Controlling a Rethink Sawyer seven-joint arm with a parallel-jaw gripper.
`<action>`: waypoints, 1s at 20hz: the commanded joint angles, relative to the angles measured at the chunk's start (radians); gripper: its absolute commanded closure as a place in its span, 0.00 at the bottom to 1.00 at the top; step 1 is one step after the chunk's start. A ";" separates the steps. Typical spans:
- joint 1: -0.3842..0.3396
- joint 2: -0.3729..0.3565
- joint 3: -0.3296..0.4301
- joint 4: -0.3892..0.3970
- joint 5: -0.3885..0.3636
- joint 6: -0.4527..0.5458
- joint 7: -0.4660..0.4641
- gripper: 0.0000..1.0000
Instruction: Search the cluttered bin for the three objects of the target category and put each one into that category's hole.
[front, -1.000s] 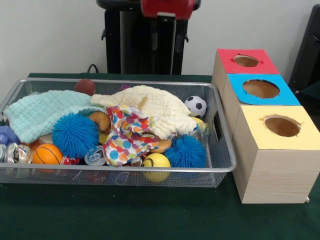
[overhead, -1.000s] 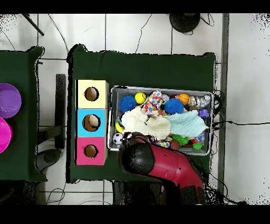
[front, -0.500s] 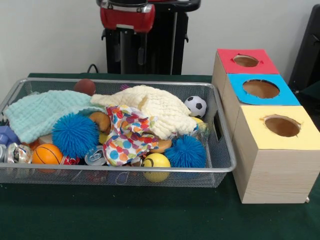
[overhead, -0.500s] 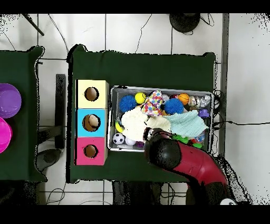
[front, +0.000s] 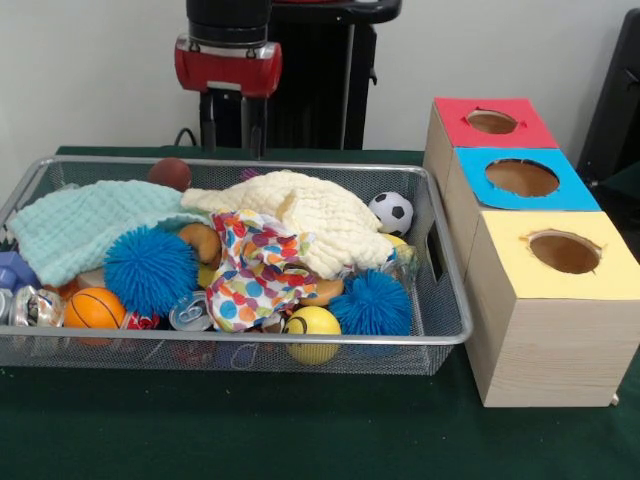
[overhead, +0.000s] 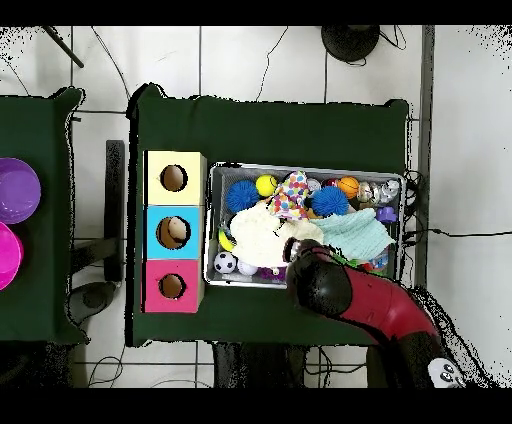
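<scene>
My end effector (front: 229, 120) hangs empty with fingers parted above the cream cloth in the bin, near the brown ball (front: 171, 172); a clean pick calls for descending straight onto an exposed ball, clear of the cream cloth (front: 310, 215).

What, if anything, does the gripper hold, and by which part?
Nothing. The gripper hangs above the cream cloth in the wire bin, with nothing between its fingers.

Cloths (front: 300, 215) hide much of the bin's (front: 440, 330) contents.
</scene>
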 joint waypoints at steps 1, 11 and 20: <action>-0.037 0.088 0.131 -0.125 -0.059 -0.037 0.007 0.00; -0.101 0.089 0.138 -0.137 -0.152 -0.025 -0.032 0.00; -0.148 0.101 0.165 -0.119 -0.219 -0.055 -0.001 0.00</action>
